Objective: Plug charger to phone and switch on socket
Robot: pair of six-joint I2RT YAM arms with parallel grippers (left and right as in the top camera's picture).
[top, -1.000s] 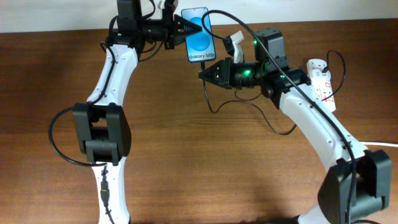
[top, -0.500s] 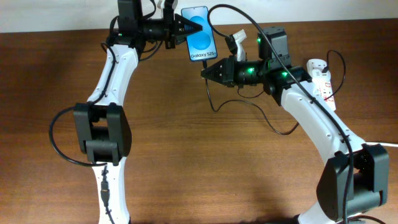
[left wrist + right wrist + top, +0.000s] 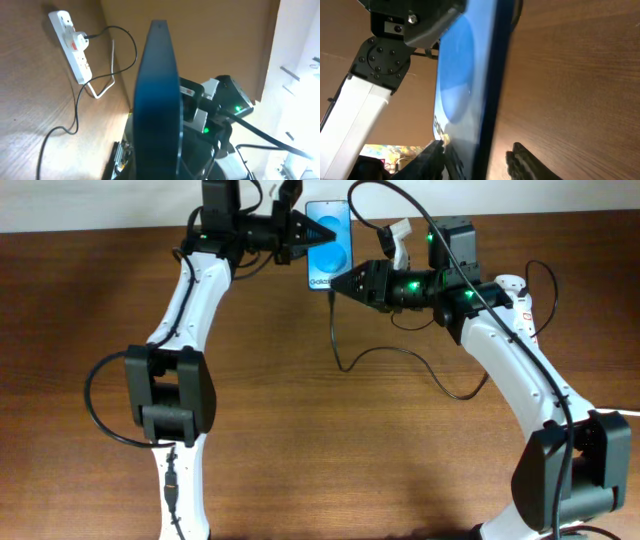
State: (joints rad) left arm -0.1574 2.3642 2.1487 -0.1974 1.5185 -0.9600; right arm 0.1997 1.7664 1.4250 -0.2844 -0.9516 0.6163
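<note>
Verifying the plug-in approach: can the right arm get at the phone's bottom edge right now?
Probably yes. The left tool grips the phone, and the right tool sits at its lower edge with nothing between; the charger hangs from there.

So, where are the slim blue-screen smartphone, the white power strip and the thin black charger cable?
blue-screen smartphone (image 3: 335,250): overhead, screen middle.
white power strip (image 3: 81,65): left wrist, lower body.
thin black charger cable (image 3: 332,330): overhead, stretch below phone.

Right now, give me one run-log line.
left gripper: holding phone raised | right gripper: at phone's lower edge, grip unclear | charger: hanging below | socket: no gripper at it
</note>
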